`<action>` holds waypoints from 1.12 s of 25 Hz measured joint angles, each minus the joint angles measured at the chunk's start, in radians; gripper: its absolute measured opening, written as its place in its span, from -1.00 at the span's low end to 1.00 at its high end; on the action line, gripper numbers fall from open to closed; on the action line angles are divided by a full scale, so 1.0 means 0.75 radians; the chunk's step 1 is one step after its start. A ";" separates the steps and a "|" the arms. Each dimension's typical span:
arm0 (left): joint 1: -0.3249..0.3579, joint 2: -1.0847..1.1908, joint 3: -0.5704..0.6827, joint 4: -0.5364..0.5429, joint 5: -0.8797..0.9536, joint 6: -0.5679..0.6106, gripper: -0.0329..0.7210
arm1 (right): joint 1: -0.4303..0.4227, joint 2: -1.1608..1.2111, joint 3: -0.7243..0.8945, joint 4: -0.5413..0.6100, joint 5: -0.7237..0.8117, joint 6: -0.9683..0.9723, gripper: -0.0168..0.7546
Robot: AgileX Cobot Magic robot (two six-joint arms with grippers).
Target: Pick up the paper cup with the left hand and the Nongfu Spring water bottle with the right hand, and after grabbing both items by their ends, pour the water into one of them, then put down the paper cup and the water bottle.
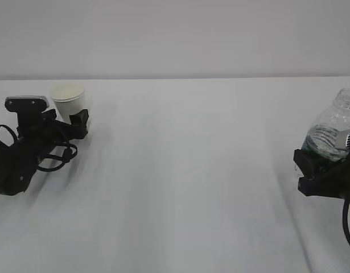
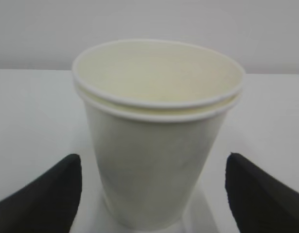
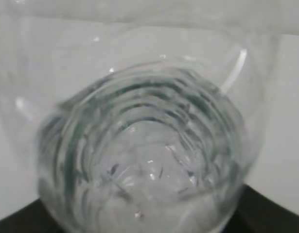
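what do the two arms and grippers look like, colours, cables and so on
Both arms are matte black and blocky. The left hand carries a grey box camera on top and looped black cables. The right hand has a grey box camera part and one black cable. No lettering is readable.

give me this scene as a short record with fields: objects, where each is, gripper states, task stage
paper cup: upright on the table, far left, two rolled rims visible
left gripper: open, fingers either side of the cup, not touching
water bottle: far right, tilted, clear and ribbed
right gripper: closed on the bottle's lower end
task stage: bottle gripped, cup not yet gripped, no pouring
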 joint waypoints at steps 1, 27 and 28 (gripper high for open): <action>0.000 0.006 -0.006 0.010 0.000 0.000 0.91 | 0.000 0.000 0.000 0.000 0.000 0.000 0.12; 0.000 0.101 -0.233 0.117 0.000 0.009 0.92 | 0.000 0.000 0.000 -0.011 0.000 0.000 0.12; 0.000 0.101 -0.238 0.117 0.000 0.009 0.92 | 0.000 0.000 0.000 -0.011 0.000 0.000 0.12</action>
